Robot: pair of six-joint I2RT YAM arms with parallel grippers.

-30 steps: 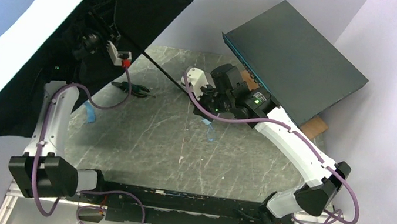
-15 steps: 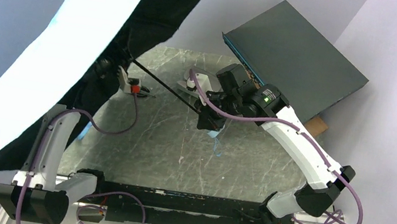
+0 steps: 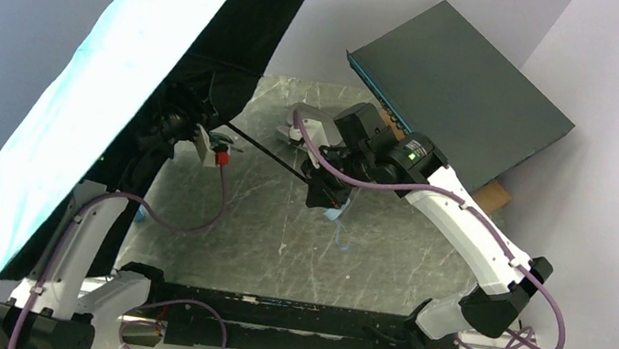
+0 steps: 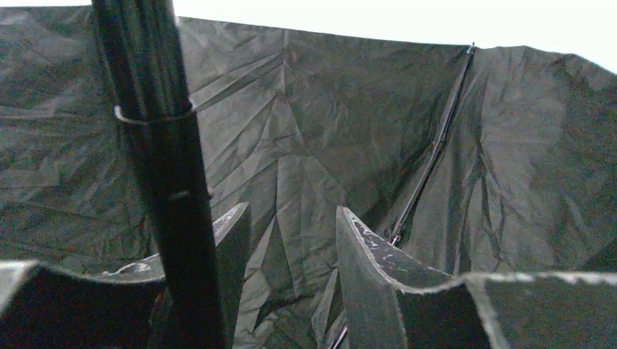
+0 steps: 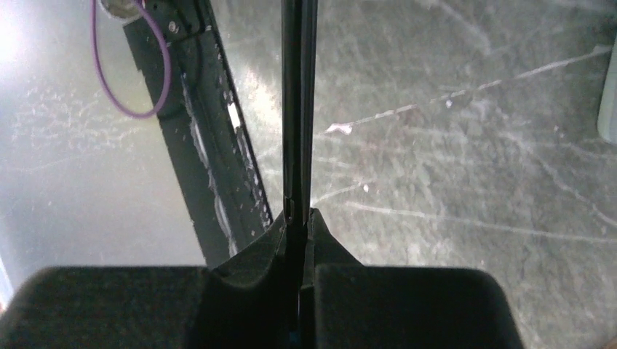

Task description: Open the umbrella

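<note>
The umbrella stands open at the table's left, its light-blue canopy [image 3: 115, 90] tilted on edge and its black lining [image 4: 327, 145] facing the arms. Its thin black shaft [image 3: 268, 150] slants from under the canopy to my right gripper [image 3: 322, 188]. In the right wrist view that gripper [image 5: 300, 218] is shut on the shaft [image 5: 299, 109]. Below it hangs the small light-blue handle [image 3: 337, 216]. My left gripper [image 4: 291, 225] is under the canopy and open, with only lining showing between its fingers. The shaft [image 4: 164, 182] passes in front of its left finger [image 4: 233, 240].
A big dark-grey flat box [image 3: 462, 91] leans at the back right over a brown block [image 3: 493, 198]. A pale oblong case [image 3: 296, 128] lies behind the right gripper. Blue tape [image 3: 138, 214] sits by the left arm. The canopy hides the table's left side.
The canopy has swung round and moved right, so more of its light-blue outer side shows. The left arm followed under it. The right gripper brought the shaft end slightly nearer.
</note>
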